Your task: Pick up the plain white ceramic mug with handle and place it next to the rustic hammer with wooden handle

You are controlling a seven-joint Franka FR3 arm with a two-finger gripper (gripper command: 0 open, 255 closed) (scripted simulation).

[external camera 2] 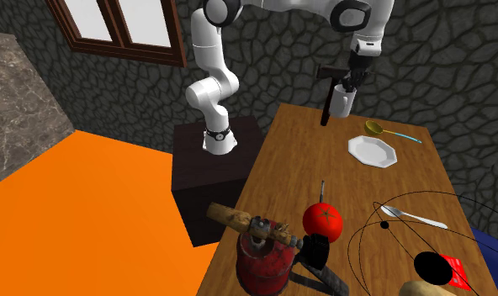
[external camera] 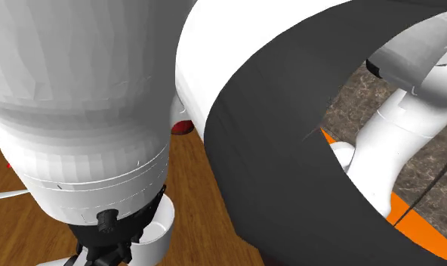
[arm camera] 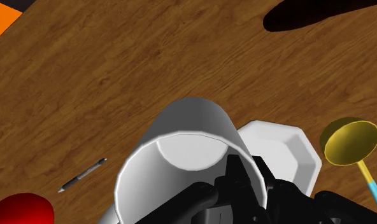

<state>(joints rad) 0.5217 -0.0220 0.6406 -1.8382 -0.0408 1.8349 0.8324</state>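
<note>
The fingers (arm camera: pixel 241 181) clamp the white mug (arm camera: pixel 187 127) by its rim wall, mouth toward the hand, above the counter (arm camera: pixel 117 76) near the plate (arm camera: pixel 308 151). The wooden-handled hammer (external camera 2: pixel 237 219) is just beside the mug, at the counter's same end; travel is likely short.

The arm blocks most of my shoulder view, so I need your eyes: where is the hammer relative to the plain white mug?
Observer: In the second exterior view, the dark-handled hammer is just beside the plain white mug, on that view's left, at the far end of the wooden table.
Operator: What's on the mug's other side?
Observer: A white angular plate lies nearer that camera, a gold spoon with a blue handle beside it.
Operator: Grip secure?
Observer: In the wrist view, the black gripper clasps the mug's rim.
</note>
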